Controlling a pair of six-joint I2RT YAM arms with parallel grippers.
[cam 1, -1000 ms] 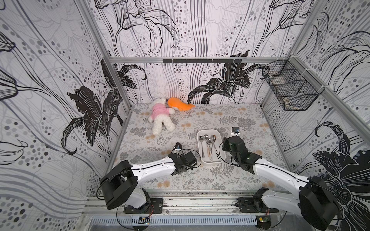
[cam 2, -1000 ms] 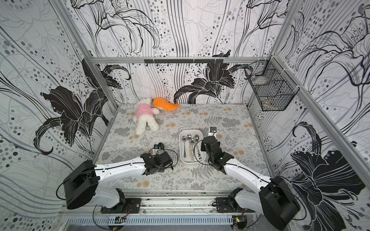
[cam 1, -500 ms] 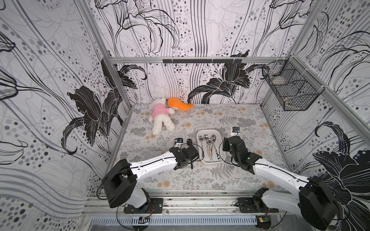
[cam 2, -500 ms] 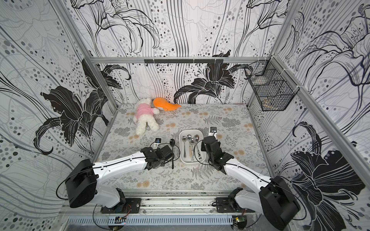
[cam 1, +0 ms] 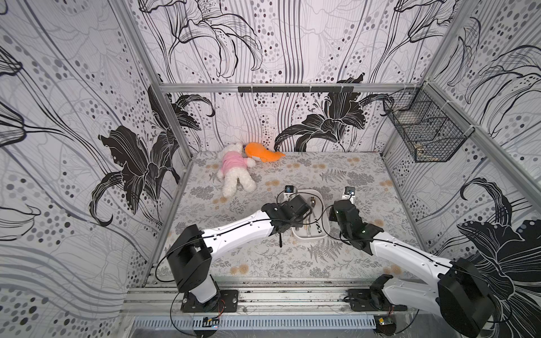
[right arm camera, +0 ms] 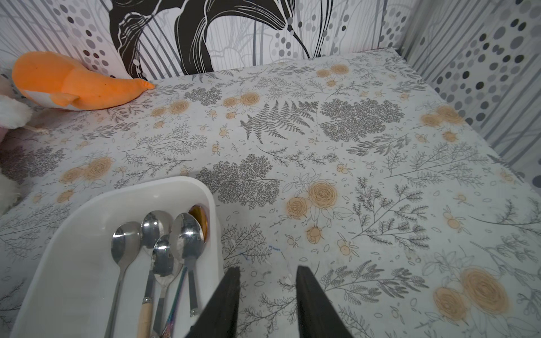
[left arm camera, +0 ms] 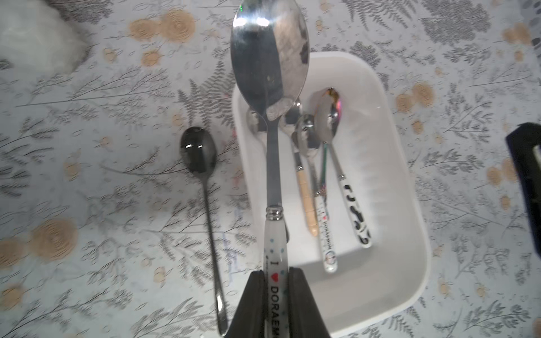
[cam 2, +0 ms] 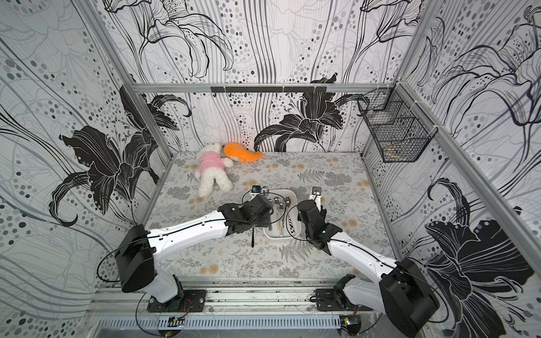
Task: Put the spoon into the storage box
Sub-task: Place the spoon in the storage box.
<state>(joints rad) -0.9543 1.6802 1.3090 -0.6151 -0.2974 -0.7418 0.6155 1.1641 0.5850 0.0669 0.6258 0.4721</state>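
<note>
The left gripper [left arm camera: 276,273] is closed on the white handle of the spoon [left arm camera: 269,58], which is held over the left wall of the storage box [left arm camera: 380,152], bowl pointing far. Other spoons [left arm camera: 328,125] lie inside the box, and a black spoon [left arm camera: 199,152] lies just left of it. The right gripper [right arm camera: 268,267], just right of the box, has its jaws apart and holds nothing.

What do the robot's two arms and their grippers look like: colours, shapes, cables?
Left arm and right arm alike: smooth white links between bulky black joints, on black bases. Thin black cables loop along them. The left gripper and the right gripper each have two matte black, wedge-shaped fingers.
</note>
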